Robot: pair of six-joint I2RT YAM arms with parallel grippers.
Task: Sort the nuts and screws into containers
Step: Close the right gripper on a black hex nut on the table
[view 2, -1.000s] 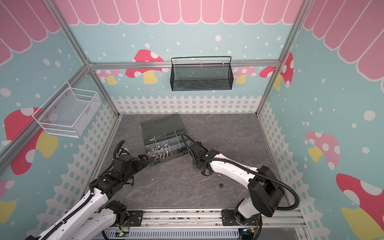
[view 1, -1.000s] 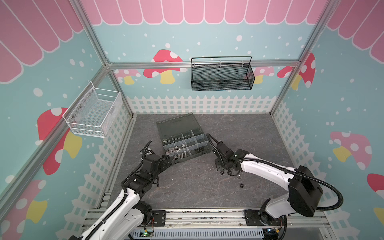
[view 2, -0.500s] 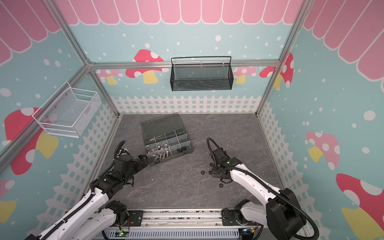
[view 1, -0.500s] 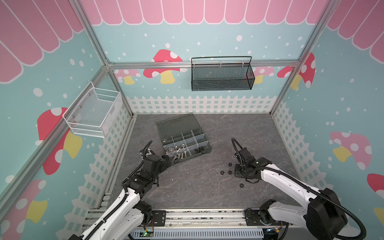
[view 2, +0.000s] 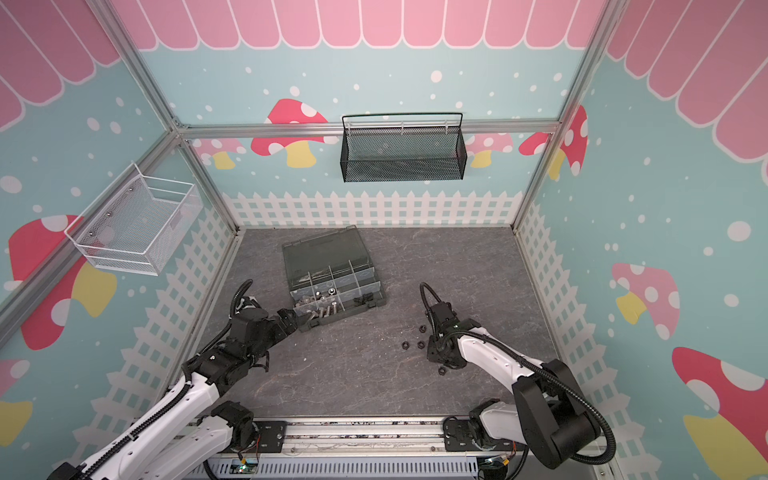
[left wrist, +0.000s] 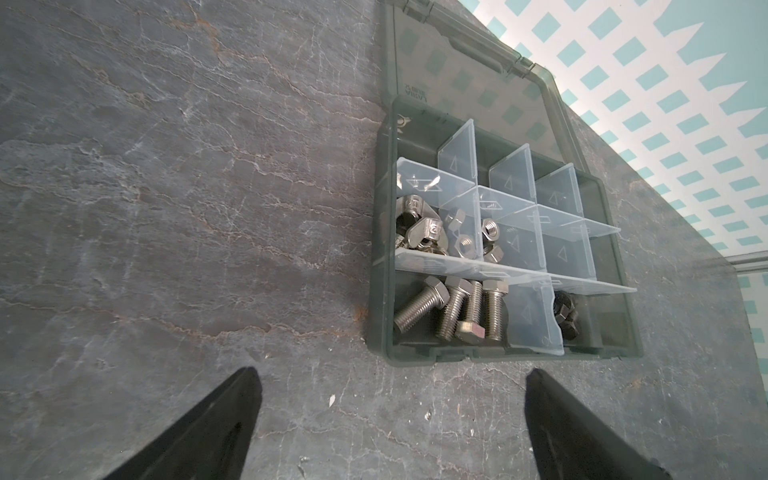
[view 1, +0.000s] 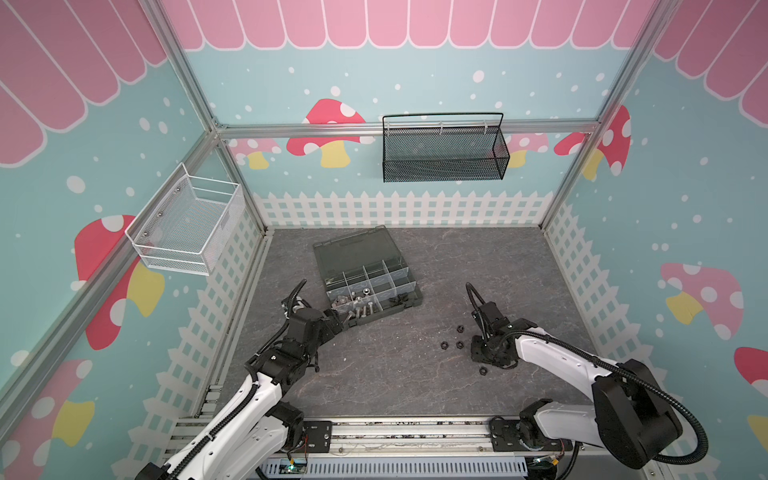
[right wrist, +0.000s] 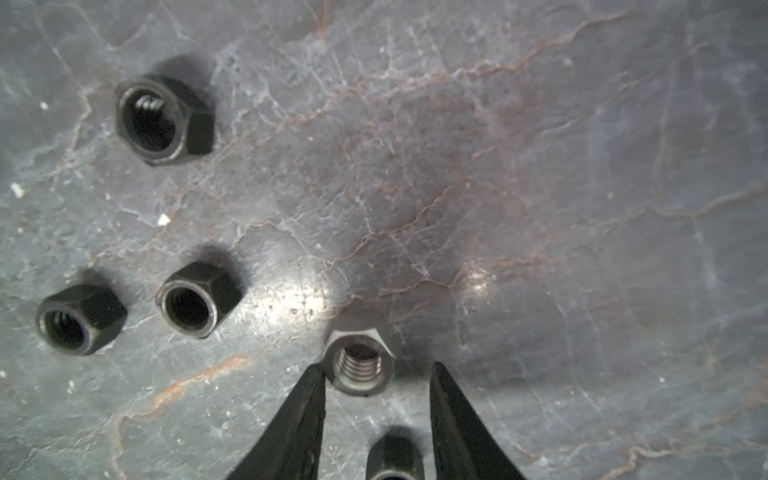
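Note:
The dark-grey organizer box lies open at mid-table, and its containers are split by clear dividers. Silver screws fill one compartment. Silver nuts, wing nuts and black nuts sit in others. My left gripper stands open at the box's near corner, holding nothing. My right gripper is open and points down over loose black nuts. One nut lies at its tips, touching one finger only. Another nut lies beyond the fingers.
A white wire basket hangs on the left wall and a black mesh basket on the back wall. The box lid lies flat behind the compartments. A loose nut rests just in front of the right gripper.
My right arm swung away from the organizer box to the right and came down over the loose nuts, its jaws narrowing. The left arm has not moved.

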